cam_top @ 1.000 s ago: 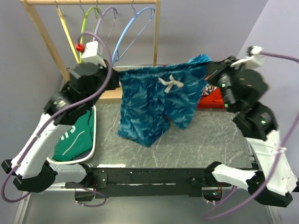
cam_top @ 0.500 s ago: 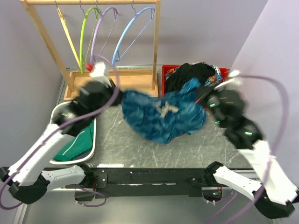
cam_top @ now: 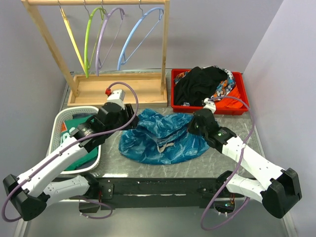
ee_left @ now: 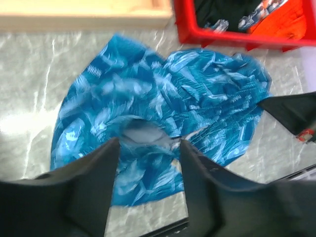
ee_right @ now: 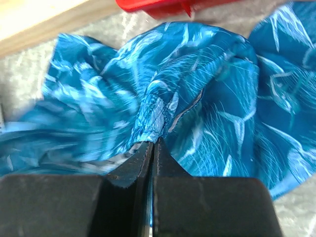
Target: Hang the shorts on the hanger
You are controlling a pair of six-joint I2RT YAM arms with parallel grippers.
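Observation:
The shiny blue shorts (cam_top: 165, 138) lie crumpled in a heap on the grey table, their white drawstring showing in the middle. My left gripper (cam_top: 132, 122) hovers at the heap's left edge. In the left wrist view it (ee_left: 148, 150) stands open, and the shorts (ee_left: 163, 94) lie below it, free of both fingers. My right gripper (cam_top: 196, 127) is at the heap's right side. Its jaws (ee_right: 153, 144) are shut on a fold of the shorts (ee_right: 197, 84). The light-blue hanger (cam_top: 140, 34) hangs bare on the wooden rack at the back.
A lavender hanger (cam_top: 106, 34), a lime-green hanger (cam_top: 90, 37) and a yellow one (cam_top: 71, 37) share the wooden rack (cam_top: 118, 91). A red bin (cam_top: 239, 106) with a black garment (cam_top: 200, 84) sits at the back right. At the left, a white basket (cam_top: 61, 116) holds a green shirt.
Both arms came down from holding the shorts spread up in the air, and the shorts now lie bunched on the table. The left gripper opened and let go; the right stays shut on them.

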